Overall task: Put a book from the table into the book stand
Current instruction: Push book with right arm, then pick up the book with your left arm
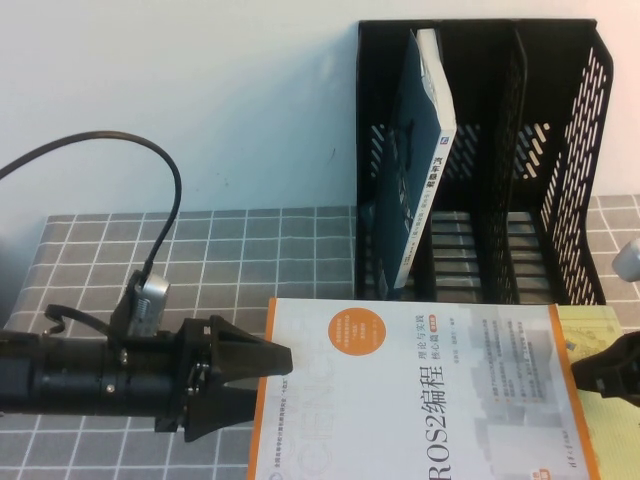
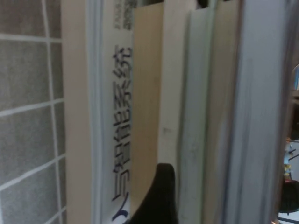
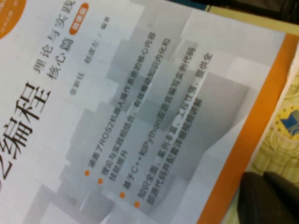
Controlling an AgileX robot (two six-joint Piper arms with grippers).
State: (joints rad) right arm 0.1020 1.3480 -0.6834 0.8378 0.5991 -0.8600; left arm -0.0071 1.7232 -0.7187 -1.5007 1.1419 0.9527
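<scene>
A white book with an orange border lies on top of a stack at the table's front; it also shows in the right wrist view. A yellow book lies under it. The black book stand is at the back right, with a dark blue book leaning in its left compartment. My left gripper is open at the stack's left edge. The left wrist view shows book edges between its fingers. My right gripper is shut, with its tips on the yellow book beside the orange border.
A grey checked cloth covers the table. A black cable loops over the left arm. The grey object at the right edge beside the stand is part of the right arm. The stand's middle and right compartments hold nothing.
</scene>
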